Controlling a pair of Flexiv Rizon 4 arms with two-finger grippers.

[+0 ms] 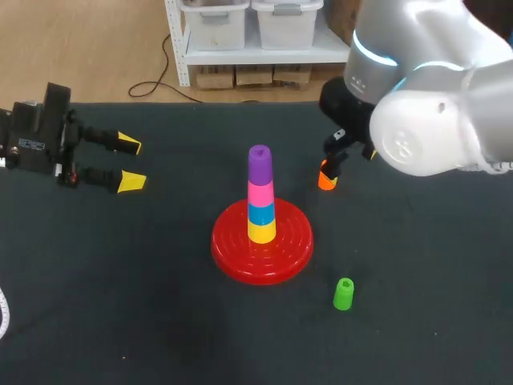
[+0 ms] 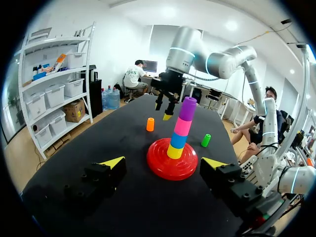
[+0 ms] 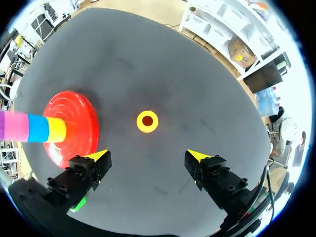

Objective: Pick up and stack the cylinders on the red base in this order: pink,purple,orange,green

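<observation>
The red base [image 1: 262, 245] sits mid-table with a stack on its peg: yellow, blue, pink [image 1: 260, 194], then purple [image 1: 259, 164] on top. An orange cylinder [image 1: 326, 180] stands upright on the cloth to the right of the stack. My right gripper [image 1: 336, 159] hangs just above it, open. In the right wrist view the orange cylinder [image 3: 147, 121] lies ahead of the open right gripper [image 3: 148, 156], untouched. A green cylinder [image 1: 344, 294] stands in front of the base, to its right. My left gripper [image 1: 128, 164] is open and empty at the far left.
The black cloth table [image 1: 120, 305] has bare room on the left and along the front. In the left wrist view the base [image 2: 170, 165] lies ahead of the open left gripper [image 2: 163, 162], with the orange [image 2: 150, 124] and green [image 2: 206, 140] cylinders beyond.
</observation>
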